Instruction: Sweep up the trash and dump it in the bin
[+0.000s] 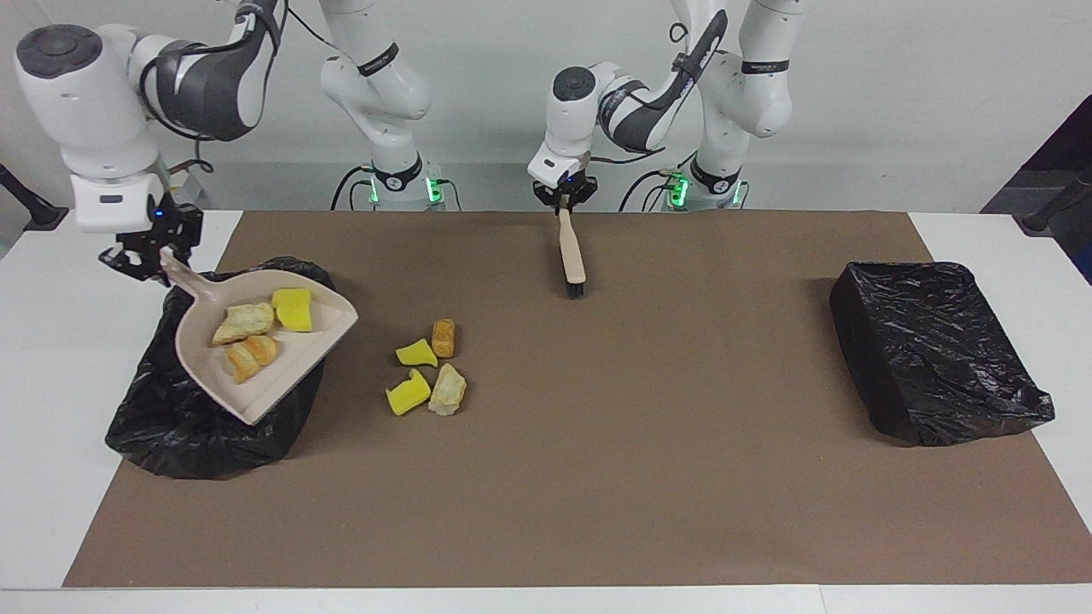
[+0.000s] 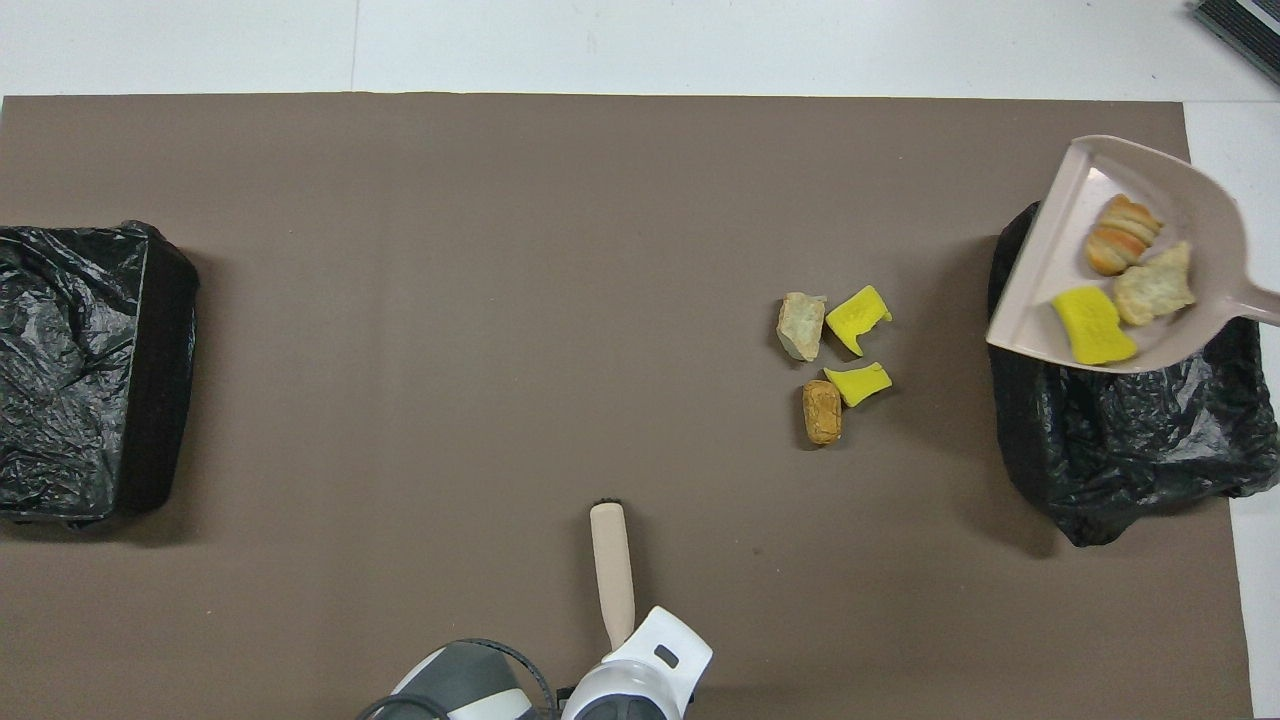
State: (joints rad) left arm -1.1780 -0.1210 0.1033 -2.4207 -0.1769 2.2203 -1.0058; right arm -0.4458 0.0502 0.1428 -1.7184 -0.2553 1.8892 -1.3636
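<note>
The right gripper [image 1: 147,256] is holding the dustpan [image 1: 286,362] by its handle, jaws closed on the grip, and is carrying it in the air over the black-lined bin [image 1: 183,422] at the right arm's end of the table. The pan is hanging tilted, its open lip lower than the handle and pointing out toward the middle of the brown mat [image 1: 597,443]. Three pieces of trash are lying inside it: a yellow sponge [image 1: 294,309], a pale bread lump [image 1: 243,322] and a browner roll [image 1: 250,358] (the roll is sitting nearest the open lip).

The left gripper [image 1: 564,201] is holding the brush [image 1: 572,254] by the top of its handle, jaws closed on it, over the mat's edge nearest the robots. The brush is hanging with its dark bristles [image 1: 575,290] down, at or just above the mat; whether they are touching it cannot be told.

Four more pieces are lying loose on the mat between the brush and the dustpan, close together in a small cluster: two yellow chunks [image 1: 409,394], a brown roll [image 1: 444,338] and a pale lump [image 1: 448,392]. The brown roll is lying nearest the robots, just beside one yellow chunk [image 1: 416,353]; the pale lump is touching or nearly touching the other.

A second bin [image 1: 934,350] (also lined in black plastic) is sitting at the left arm's end of the table, well apart from everything else.
</note>
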